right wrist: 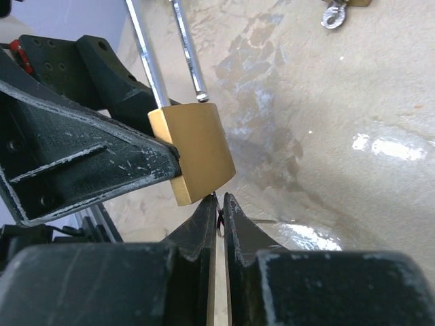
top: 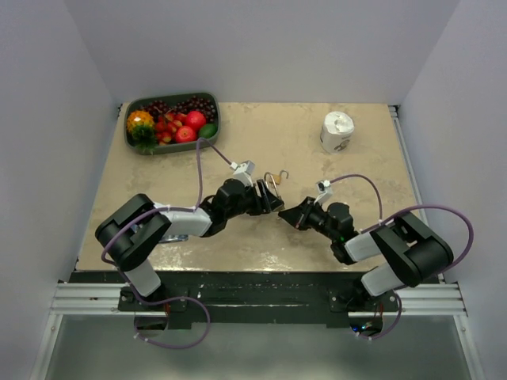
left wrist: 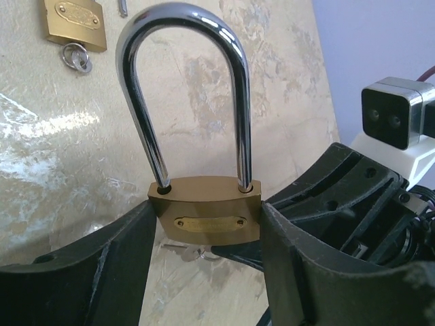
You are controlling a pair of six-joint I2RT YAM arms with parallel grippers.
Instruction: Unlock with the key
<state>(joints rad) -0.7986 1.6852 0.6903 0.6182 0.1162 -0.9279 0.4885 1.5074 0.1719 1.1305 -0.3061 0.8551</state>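
My left gripper is shut on the body of a brass padlock and holds it above the table with its steel shackle pointing away. One shackle leg's end is free, just out of the body. My right gripper is shut on the key, a thin silvery piece that shows just under the padlock's bottom face. In the right wrist view the closed fingertips sit right below the padlock's lower corner. Only a sliver of the key and its ring shows between them.
A second brass padlock with a ring lies on the table beyond the held one; its ring also shows in the right wrist view. A green tray of fruit stands at the back left. A white roll stands at the back right.
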